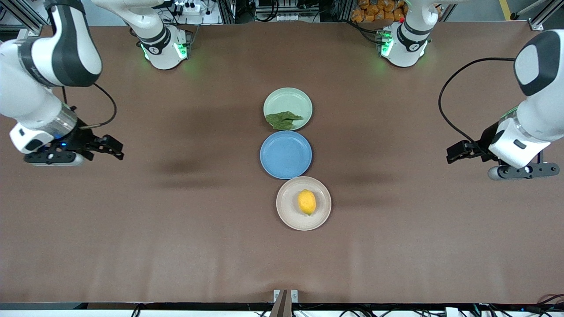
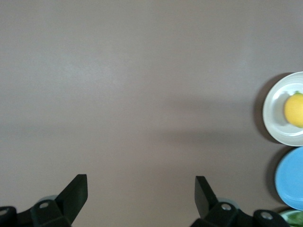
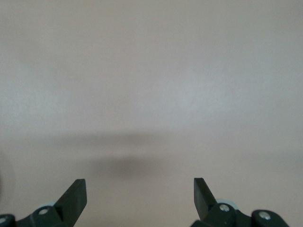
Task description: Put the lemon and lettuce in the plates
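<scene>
The lemon (image 1: pixel 307 201) lies in the beige plate (image 1: pixel 286 211), the plate nearest the front camera. The dark green lettuce (image 1: pixel 282 119) rests in the mint green plate (image 1: pixel 282 99), with its edge over the rim toward the blue plate. My left gripper (image 1: pixel 458 152) hangs open and empty over bare table at the left arm's end. My right gripper (image 1: pixel 110 147) hangs open and empty over bare table at the right arm's end. In the left wrist view the lemon (image 2: pixel 294 109) and beige plate (image 2: pixel 274 113) show off to the side of the left gripper (image 2: pixel 141 189). The right gripper (image 3: pixel 140 191) sees only bare mat.
A blue plate (image 1: pixel 285 154) sits between the two other plates, all three in a line down the table's middle; blue plate (image 2: pixel 291 177) also shows in the left wrist view. Brown mat (image 1: pixel 176 220) covers the table. The arms' bases stand along the edge farthest from the front camera.
</scene>
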`<action>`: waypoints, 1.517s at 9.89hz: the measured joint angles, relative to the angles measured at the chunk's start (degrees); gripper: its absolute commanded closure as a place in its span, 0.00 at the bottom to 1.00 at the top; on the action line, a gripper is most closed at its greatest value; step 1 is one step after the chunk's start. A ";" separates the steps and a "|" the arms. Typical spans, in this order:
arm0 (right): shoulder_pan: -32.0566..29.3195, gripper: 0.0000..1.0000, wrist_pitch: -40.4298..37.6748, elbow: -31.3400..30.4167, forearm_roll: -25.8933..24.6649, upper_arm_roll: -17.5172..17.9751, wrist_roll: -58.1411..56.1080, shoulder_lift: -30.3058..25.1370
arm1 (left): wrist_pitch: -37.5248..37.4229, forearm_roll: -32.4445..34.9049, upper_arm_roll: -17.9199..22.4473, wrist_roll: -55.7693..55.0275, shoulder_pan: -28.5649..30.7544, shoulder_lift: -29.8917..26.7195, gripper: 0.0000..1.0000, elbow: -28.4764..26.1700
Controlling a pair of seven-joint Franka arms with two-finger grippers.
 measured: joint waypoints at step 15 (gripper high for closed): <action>-0.34 0.00 -38.61 27.79 -1.74 -1.53 -1.61 -4.34 | -13.63 -0.03 -0.85 0.00 -1.91 -6.79 0.00 9.76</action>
